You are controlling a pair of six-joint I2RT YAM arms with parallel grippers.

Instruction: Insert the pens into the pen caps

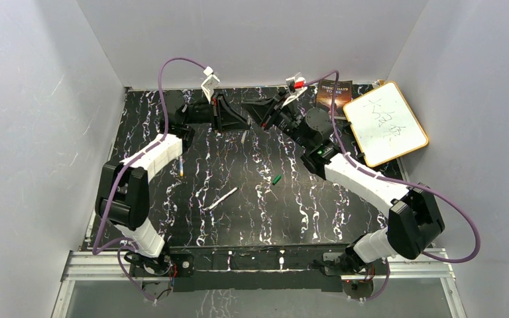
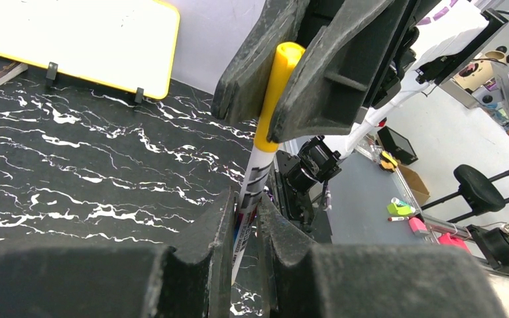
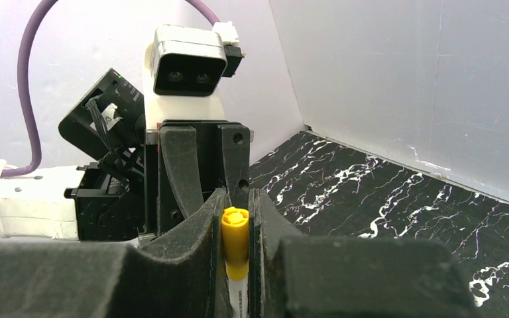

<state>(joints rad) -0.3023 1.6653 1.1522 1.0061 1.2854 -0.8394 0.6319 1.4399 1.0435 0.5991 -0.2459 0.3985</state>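
A whitish pen (image 2: pixel 257 175) stands between the fingertips of my left gripper (image 2: pixel 245 207), which is shut on its barrel. A yellow pen cap (image 2: pixel 275 93) sits on the pen's far end. My right gripper (image 3: pixel 236 199) is shut on that yellow cap (image 3: pixel 235 238), and the pen's white barrel (image 3: pixel 237 295) shows just below it. In the top view the left gripper (image 1: pixel 237 122) and right gripper (image 1: pixel 258 112) meet tip to tip at the back of the table. A green cap (image 1: pixel 276 179) lies loose mid-table. Two more pens (image 1: pixel 222 197) (image 1: pixel 181 165) lie on the table.
A yellow-framed whiteboard (image 1: pixel 386 122) leans at the back right, with a dark book (image 1: pixel 335 94) beside it. The black marbled table (image 1: pixel 344 212) is walled in by grey panels on three sides.
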